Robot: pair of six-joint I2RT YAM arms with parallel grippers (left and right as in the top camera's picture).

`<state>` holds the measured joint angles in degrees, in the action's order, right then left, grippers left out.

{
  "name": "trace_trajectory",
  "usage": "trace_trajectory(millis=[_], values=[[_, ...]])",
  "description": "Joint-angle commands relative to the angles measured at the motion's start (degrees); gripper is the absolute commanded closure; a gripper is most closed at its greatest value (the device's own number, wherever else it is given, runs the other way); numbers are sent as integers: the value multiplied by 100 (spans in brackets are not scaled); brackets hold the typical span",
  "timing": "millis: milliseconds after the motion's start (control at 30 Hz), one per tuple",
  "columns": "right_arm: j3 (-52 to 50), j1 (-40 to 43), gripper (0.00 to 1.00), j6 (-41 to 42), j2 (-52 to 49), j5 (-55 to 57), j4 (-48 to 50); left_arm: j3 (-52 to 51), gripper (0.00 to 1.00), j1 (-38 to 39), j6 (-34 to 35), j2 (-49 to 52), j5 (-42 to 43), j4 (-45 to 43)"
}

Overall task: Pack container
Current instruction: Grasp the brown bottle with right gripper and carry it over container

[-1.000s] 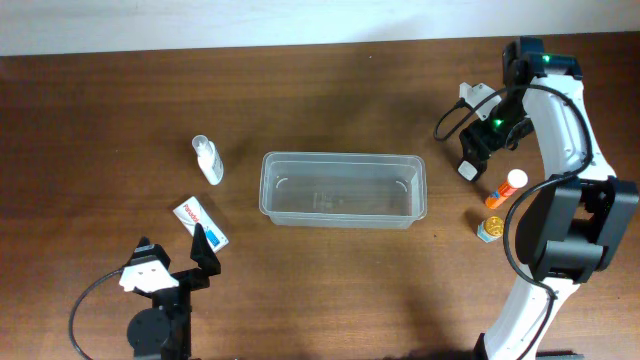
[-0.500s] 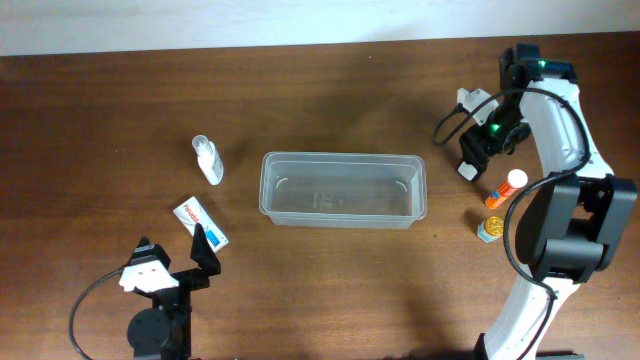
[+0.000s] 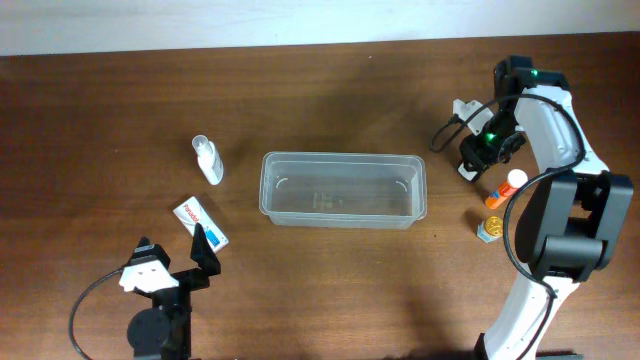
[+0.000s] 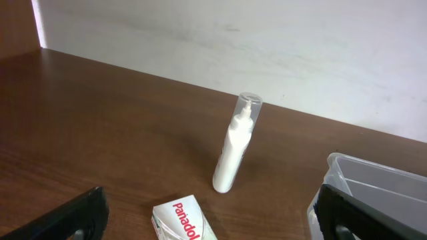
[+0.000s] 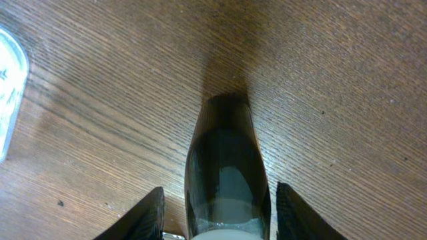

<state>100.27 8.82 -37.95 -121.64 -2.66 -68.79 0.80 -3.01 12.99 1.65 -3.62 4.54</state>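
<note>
Brown wood surface (image 3: 320,90). Right hand (image 5: 220,207) straddles a dark bottle (image 5: 225,153); clamped or not, cannot tell. Left hand (image 3: 176,256) spread wide, box (image 3: 201,222) just ahead.

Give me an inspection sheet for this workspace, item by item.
Surface: wooden table, no spills seen.
Job's things: clear container, upright, empty, mid-table.
Clutter: white spray bottle and Panadol box on the left; orange-and-white tube, gold-lidded jar and dark bottle on the right; all outside the container.
Grippers: left gripper open, holding nothing; right gripper closing, astride the dark bottle.
Cables: black cable looped beside the right arm.
Surroundings: white wall behind the table.
</note>
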Motion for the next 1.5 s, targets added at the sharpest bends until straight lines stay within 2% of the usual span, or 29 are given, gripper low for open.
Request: trace_trajectory(millis=[0,100,567,733,900,1133,1267,1467], values=[[-26,24,60,50,-76,-74,13,-26,1,-2,-107,2,42,4],[-24,24,67,50,-76,-74,11,-26,0,-2,-107,2,44,4],[557,20,82,695,13,-72,-144,-26,0,-2,-105,2,44,4],[990,20,82,1351,201,-74,-350,-26,1,-2,-107,2,42,4],[1722,13,83,2234,385,-116,-1257,-26,1,-2,-107,2,42,4],[3060,-109,83,2922,398,-654,-2490,-26,1,-2,-107,2,42,4],[3727,-474,83,3362,398,-667,-2855,-26,1,-2,-107,2,42,4],[3882,-1303,83,4092,424,-671,-2855,-26,0,-2,-105,2,42,4]])
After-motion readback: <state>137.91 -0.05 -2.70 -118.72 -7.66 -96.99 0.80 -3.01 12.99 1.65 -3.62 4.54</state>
